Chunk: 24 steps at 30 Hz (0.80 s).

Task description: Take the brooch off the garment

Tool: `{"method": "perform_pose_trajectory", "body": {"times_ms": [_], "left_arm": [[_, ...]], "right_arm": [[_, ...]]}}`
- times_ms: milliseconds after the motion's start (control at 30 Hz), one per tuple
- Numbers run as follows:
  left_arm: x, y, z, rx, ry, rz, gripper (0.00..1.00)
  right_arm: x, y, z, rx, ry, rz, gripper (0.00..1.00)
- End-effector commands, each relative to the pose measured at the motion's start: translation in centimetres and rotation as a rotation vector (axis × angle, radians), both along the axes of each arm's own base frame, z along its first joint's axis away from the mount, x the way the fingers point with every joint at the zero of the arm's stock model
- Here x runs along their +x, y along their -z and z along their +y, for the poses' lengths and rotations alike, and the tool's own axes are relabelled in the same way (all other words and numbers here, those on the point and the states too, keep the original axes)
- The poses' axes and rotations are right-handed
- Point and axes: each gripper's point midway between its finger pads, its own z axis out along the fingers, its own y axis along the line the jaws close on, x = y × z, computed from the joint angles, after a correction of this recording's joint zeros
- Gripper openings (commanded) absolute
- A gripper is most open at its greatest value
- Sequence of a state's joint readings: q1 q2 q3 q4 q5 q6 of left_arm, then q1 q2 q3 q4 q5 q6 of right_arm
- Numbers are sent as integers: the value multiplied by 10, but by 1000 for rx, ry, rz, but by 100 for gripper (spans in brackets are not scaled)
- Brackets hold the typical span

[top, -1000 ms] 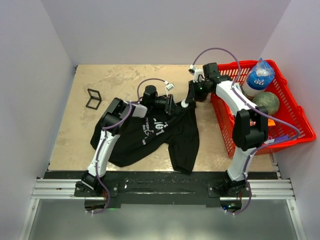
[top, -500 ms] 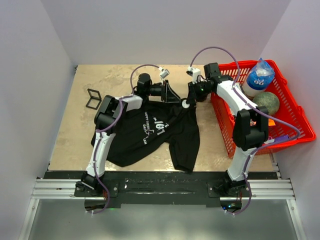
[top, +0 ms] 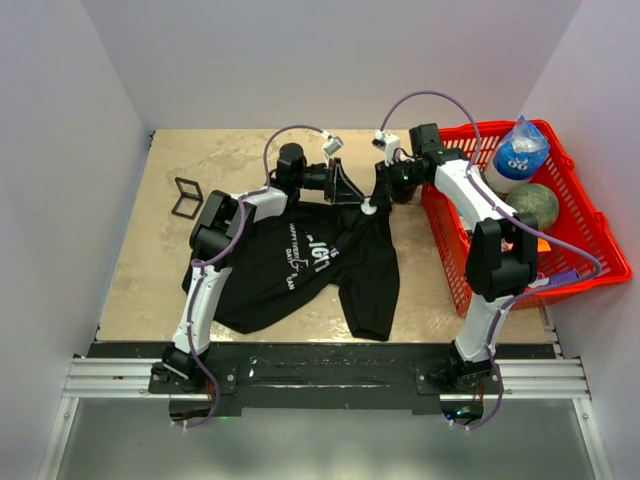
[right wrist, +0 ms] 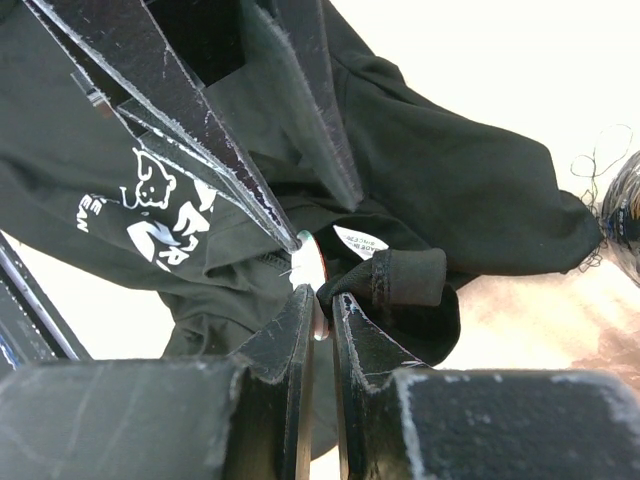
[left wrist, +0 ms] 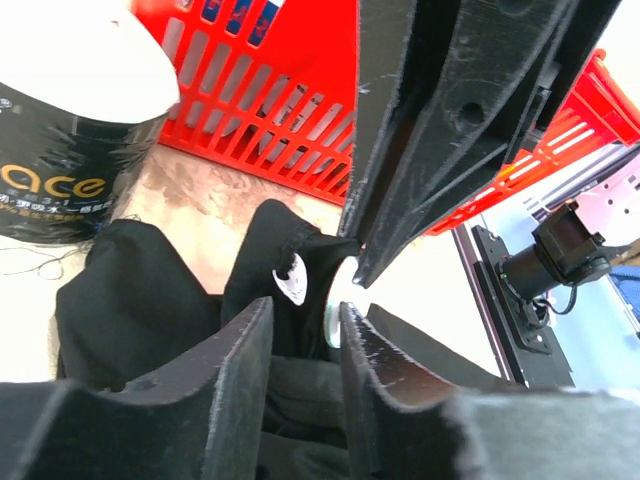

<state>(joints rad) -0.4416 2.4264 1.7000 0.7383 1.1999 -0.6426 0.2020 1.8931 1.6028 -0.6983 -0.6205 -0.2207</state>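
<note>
The black T-shirt (top: 300,265) with white lettering lies at mid table, its collar pulled toward the back. A small round white brooch (top: 368,208) sits at the collar. My right gripper (top: 378,200) is shut on its edge, with a collar fold against one finger, as the right wrist view shows (right wrist: 308,268). My left gripper (top: 345,190) is right beside it, tip to tip, closing on bunched shirt fabric (left wrist: 300,370). The disc's rim (left wrist: 333,325) shows just past the left fingertips.
A thin black open-frame piece (top: 186,197) lies alone on the table at far left, apart from the shirt. A red basket (top: 590,235) at right holds a bottle (top: 519,150) and a ball (top: 538,205). A dark tape roll (left wrist: 60,150) stands near the collar.
My left gripper has moved up and back with the shirt fabric, up against the right gripper. The shirt is drawn out toward the back. The right gripper has barely moved.
</note>
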Motion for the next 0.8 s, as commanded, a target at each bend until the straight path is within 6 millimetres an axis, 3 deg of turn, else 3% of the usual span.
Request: {"method": "perform_pose_trajectory", "body": {"times_ms": [0,233,400,567,600,633,700,767], "left_arm": [[-4,-24,-7,-32,36,-87,31],[-15,-25,-10,-36,83,-80,24],[-18,-25,-10,-36,92,-78,30],[-18,-24,-10,-35,90,-80,13],[-18,-24,-10,-35,90,-80,5],[-17,-27,-10,-36,83,-83,0],[-15,-28,-10,-36,70,-83,0],[-9,-37,-8,-41,44,-110,0]], "right_arm": [[4,-28,5,45,-31,-64,4],[6,-28,6,51,-26,-64,5],[7,-29,8,54,-29,-68,5],[7,-27,7,51,-27,-65,6],[7,-25,6,47,-24,-60,6],[7,-25,5,42,-20,-61,11],[8,-24,3,25,-9,-62,24],[15,-26,-12,-50,53,-90,37]]}}
